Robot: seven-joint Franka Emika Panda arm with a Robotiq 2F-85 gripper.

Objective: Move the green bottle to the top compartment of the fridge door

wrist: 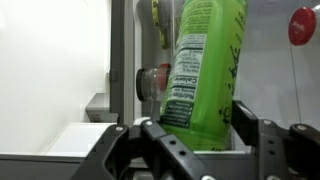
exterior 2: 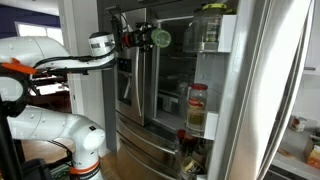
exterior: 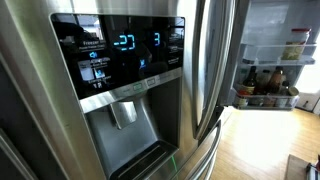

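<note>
My gripper is shut on the green bottle, a lime-green plastic bottle with a printed label that fills the middle of the wrist view. In an exterior view the arm reaches from the left and holds the bottle in the gripper high in the air, to the left of the fridge door. The top compartment is to the right of the bottle at about the same height, with a jar standing in it. Bottle and gripper do not show in the exterior view of the dispenser.
A red-lidded jar stands in a lower door bin, with more items below it. The stainless steel door with the blue-lit dispenser is shut. Dark bottles stand in a bin on the open fridge door. A white part of my arm lies below left of the gripper.
</note>
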